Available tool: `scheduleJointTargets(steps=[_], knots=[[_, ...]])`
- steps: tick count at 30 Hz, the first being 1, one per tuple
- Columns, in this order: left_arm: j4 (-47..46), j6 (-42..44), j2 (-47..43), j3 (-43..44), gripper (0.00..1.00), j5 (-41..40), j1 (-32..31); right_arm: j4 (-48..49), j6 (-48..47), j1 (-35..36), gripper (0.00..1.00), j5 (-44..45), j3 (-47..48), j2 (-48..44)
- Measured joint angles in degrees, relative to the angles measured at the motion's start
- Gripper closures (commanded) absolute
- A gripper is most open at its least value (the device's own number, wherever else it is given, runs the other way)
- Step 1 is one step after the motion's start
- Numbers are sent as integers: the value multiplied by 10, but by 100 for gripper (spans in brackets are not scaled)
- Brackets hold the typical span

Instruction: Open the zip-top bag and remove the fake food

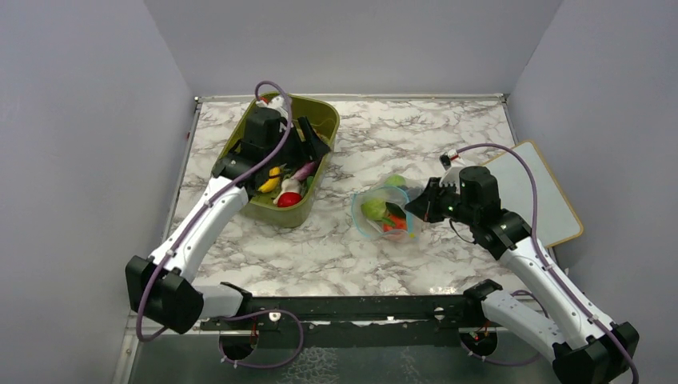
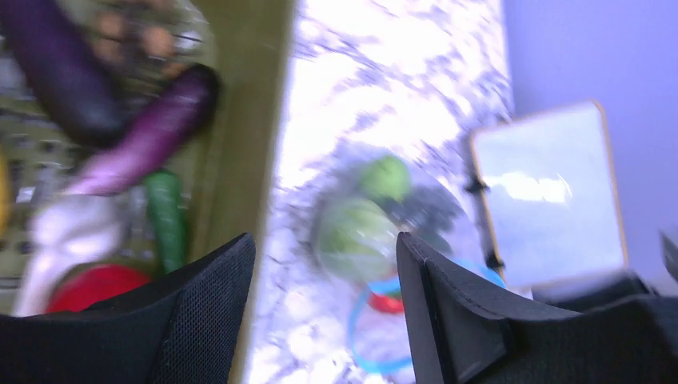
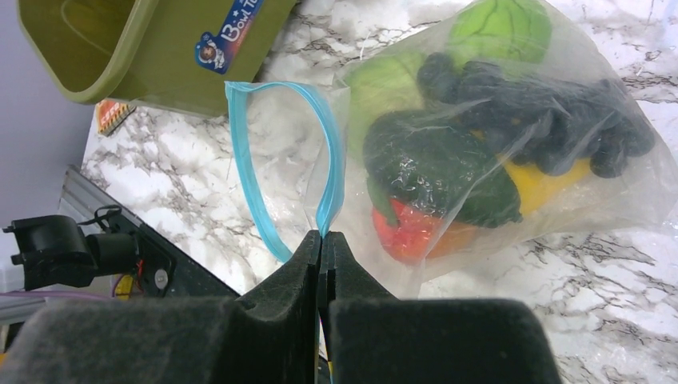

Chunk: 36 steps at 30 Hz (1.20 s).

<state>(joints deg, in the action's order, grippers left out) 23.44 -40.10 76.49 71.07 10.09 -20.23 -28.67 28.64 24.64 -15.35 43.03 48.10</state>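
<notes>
- Nearest the bases, the right gripper [image 3: 322,248] is pinched fully closed on the light blue zipper strip of the clear, crinkly plastic zip-top bag [image 3: 560,184], gripping one lip of its mouth.
- The bag's mouth gapes open, and the blue strip forms a wide loop facing the near-left.
- The bag lies on the white-and-grey marbled table [image 1: 448,136], roughly mid-table and right of centre.
- Inside the bag sits the fake food [image 3: 432,160]. It includes light green round pieces, a dark green lump, a dark bunch, something yellow and a red-orange piece.
- To the right, partly under the right arm, lies a flat white board with a tan edge [image 1: 552,192].
- Further back on the left stands an olive-green plastic bin [image 1: 324,120] holding more toy produce, including purple, red and yellow pieces.
- The left gripper [image 2: 324,240] hovers over that bin with its jaws spread wide, gripping nothing.
</notes>
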Motion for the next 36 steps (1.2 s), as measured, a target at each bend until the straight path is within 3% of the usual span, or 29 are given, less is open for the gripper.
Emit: scheduleJointTargets(steps=[5, 13, 17, 26, 36], knots=[[-24, 6, -56, -47, 32, 47, -103, 0, 0, 0, 99, -12, 0, 4], [-91, -42, -49, -151, 35, 65, -245, 3, -3, 0, 98, -28, 0, 10], [-136, -89, -6, -154, 33, 59, -273, 2, -10, 0, 98, -36, 0, 10], [-254, -256, 8, -231, 15, -26, -287, -1, -26, 0, 98, -54, 0, 11], [-272, -417, -39, -237, 13, -163, -286, -3, -35, 0, 98, -68, 0, 18]])
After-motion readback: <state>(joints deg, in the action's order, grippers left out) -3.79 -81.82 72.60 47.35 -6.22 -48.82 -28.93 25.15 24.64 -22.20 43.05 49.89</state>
